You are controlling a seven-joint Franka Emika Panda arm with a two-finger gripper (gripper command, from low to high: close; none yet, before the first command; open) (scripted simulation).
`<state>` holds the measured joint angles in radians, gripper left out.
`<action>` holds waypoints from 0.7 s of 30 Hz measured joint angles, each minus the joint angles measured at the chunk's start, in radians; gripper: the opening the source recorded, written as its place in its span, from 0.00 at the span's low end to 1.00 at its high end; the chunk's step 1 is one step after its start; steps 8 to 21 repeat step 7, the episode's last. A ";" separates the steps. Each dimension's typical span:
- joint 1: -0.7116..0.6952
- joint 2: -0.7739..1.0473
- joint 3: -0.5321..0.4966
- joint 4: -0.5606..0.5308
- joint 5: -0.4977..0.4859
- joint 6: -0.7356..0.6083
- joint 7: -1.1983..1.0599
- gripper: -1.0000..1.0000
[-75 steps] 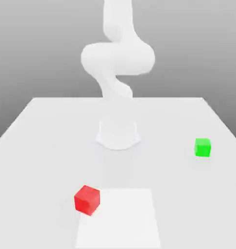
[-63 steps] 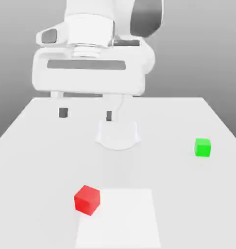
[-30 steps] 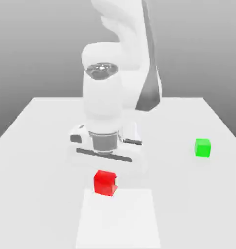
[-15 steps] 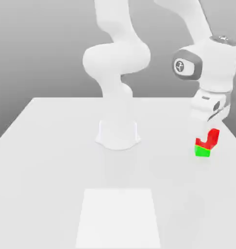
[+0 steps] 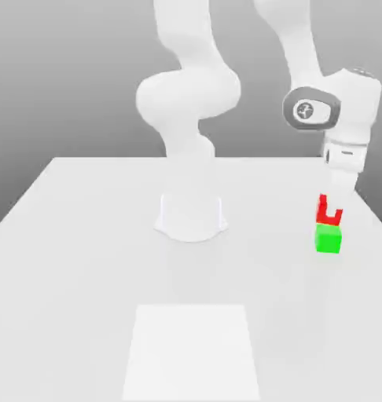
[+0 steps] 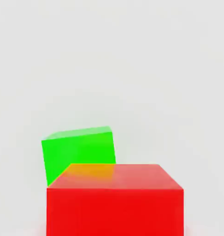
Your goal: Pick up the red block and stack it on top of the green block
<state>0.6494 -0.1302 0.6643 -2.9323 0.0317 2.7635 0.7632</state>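
1. Hanging over the exterior view's right side of the surface [image 5: 84, 259], the gripper [image 5: 331, 206] points straight down from the white arm [image 5: 336, 118].
2. Its jaws are closed on the red block [image 5: 328, 213], which they hold off the surface.
3. That red block sits higher than, but not squarely over, the green block [image 5: 328, 239]; from the exterior view the two look touching or nearly so, and I cannot tell which.
4. A cube has no long axis; in the exterior view the red block's visible faces stand upright and level, not tipped.
5. Part of the red block is hidden by the jaws, so it shows as an L-like red shape in the exterior view.
6. The green block rests flat on the surface near its edge on the exterior view's right, well apart from the round white robot base [image 5: 191, 216].
7. In the hand view the red block [image 6: 114, 200] is close to the camera with its front face square-on, and the green block [image 6: 79, 152] lies beyond it, turned slightly so its edges are not parallel to the red one's.
8. A paler square patch [image 5: 191, 349] marks the surface nearer the exterior camera, well apart from both blocks.
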 joint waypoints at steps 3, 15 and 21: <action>-0.032 0.041 0.009 0.001 -0.080 0.025 0.055 0.00; -0.061 0.090 0.008 0.004 -0.173 0.056 0.119 0.00; -0.061 0.090 0.008 0.004 -0.173 0.056 0.119 0.00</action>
